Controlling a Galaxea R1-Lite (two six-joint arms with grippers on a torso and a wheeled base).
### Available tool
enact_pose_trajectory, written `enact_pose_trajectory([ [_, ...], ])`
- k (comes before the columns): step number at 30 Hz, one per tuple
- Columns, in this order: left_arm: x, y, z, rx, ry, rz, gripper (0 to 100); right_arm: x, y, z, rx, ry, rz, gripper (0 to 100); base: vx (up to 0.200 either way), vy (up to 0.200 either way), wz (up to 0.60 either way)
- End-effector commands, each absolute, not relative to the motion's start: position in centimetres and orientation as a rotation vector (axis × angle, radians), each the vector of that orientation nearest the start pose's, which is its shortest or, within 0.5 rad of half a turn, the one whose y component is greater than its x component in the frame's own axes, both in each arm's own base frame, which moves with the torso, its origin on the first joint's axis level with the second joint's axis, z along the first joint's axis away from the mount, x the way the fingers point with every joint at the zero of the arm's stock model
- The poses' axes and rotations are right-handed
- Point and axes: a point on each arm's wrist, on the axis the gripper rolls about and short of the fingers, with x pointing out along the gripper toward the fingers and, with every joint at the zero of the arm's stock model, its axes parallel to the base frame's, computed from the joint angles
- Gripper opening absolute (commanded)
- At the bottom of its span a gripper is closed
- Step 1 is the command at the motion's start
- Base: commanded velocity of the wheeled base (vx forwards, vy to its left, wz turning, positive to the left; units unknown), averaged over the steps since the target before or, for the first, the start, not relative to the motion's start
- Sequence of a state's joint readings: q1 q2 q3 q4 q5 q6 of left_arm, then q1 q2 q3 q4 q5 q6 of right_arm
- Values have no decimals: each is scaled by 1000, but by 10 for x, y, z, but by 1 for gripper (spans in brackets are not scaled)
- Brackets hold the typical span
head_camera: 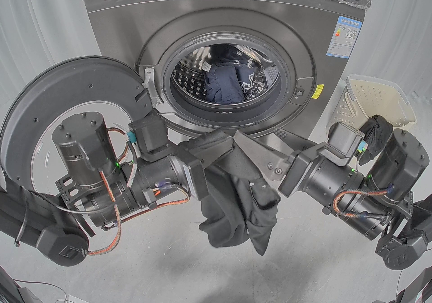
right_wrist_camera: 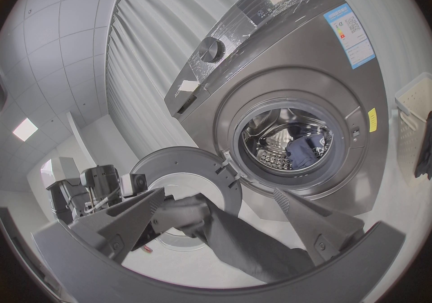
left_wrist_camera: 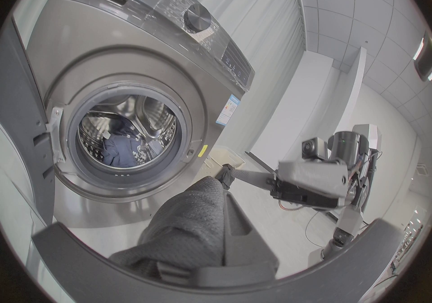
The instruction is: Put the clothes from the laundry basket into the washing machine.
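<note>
A dark grey garment [head_camera: 238, 200] hangs in front of the washing machine [head_camera: 126, 25], just below its round opening. My left gripper [head_camera: 215, 146] is shut on the garment's upper edge, and the knit cloth [left_wrist_camera: 189, 227] covers one of its fingers. My right gripper [head_camera: 255, 134] stands open beside it, with the cloth [right_wrist_camera: 252, 245] running between its spread fingers [right_wrist_camera: 315, 223]. Navy clothes [head_camera: 225, 83] lie inside the drum. The cream laundry basket [head_camera: 382, 92] stands to the machine's right, with another dark piece [head_camera: 377, 131] draped over its rim.
The machine's door [head_camera: 67, 88] is swung wide open on the left, close behind my left arm. Bare grey floor [head_camera: 315, 263] lies under the hanging garment. Pale curtains [head_camera: 31, 11] hang behind the machine on both sides.
</note>
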State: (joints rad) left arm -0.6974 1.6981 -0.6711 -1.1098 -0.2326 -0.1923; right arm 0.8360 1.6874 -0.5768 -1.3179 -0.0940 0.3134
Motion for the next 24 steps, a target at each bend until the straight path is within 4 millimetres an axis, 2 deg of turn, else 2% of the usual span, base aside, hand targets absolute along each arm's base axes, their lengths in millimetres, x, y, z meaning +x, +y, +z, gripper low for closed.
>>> enact_pose_trajectory([
  [1,224,-193,205,-210,-31,-925,0,186,190,198,374,-88,734,100,0,0,0],
  [7,210,-184,224,-240,-89,-941,0,184,179,181,340,-29,703,100,0,0,0],
  [8,209,-183,225,-242,-91,-944,0,185,174,172,321,4,681,100,0,0,0],
  [11,205,-180,228,-245,-101,-950,0,186,169,163,306,34,662,100,0,0,0],
  [14,204,-179,232,-249,-117,-948,0,185,166,156,291,68,668,100,0,0,0],
  [21,206,-178,238,-253,-139,-943,0,184,159,116,223,229,626,100,0,0,0],
  [24,205,-177,241,-255,-150,-946,0,186,161,108,210,260,622,100,0,0,0],
])
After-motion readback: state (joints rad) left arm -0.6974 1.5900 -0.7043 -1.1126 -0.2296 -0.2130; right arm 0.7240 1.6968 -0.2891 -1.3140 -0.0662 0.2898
